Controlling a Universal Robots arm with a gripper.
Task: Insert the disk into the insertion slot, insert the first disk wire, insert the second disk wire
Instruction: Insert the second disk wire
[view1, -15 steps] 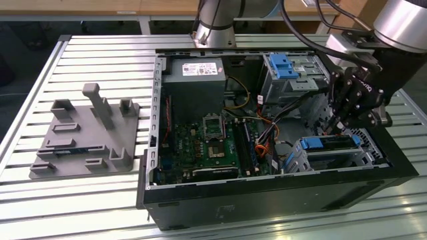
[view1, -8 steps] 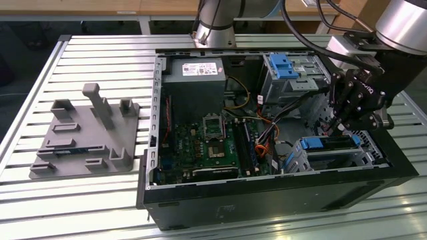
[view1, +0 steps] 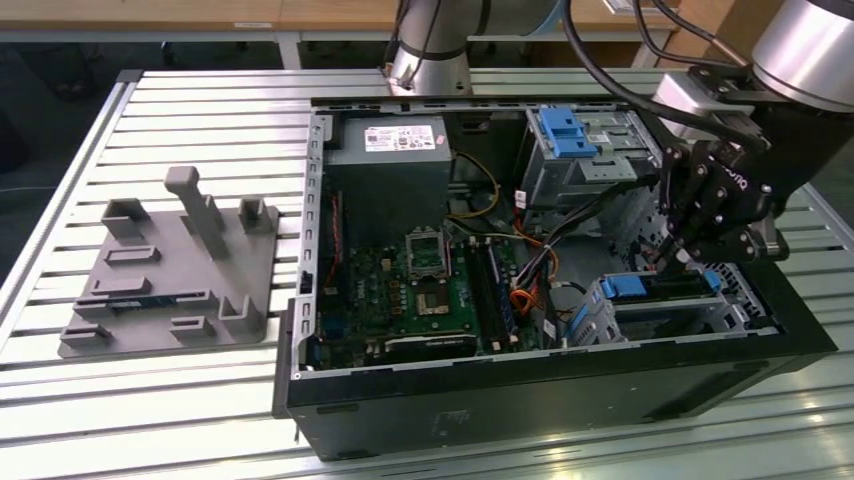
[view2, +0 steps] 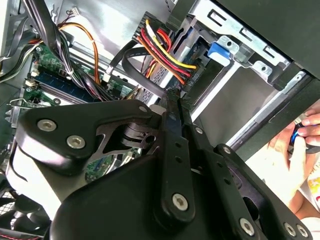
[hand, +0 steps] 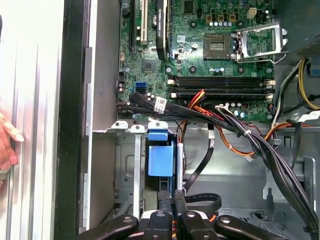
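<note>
Slatted metal benching carried the open computer case on its side, so you had the motherboard and bays facing up for top-down work. Your gripper hung at about three o'clock in the exterior view, low over the insertion slot. The disk already sat in that grey cage, its blue carrier end showing toward the board. In the first wrist view the fingers were pressed together just beside the blue carrier, apparently pinching something thin; I cannot tell what. Loose cables crossed the cage mouth, within reach for plugging. A person's hand rested outside the case wall.
</note>
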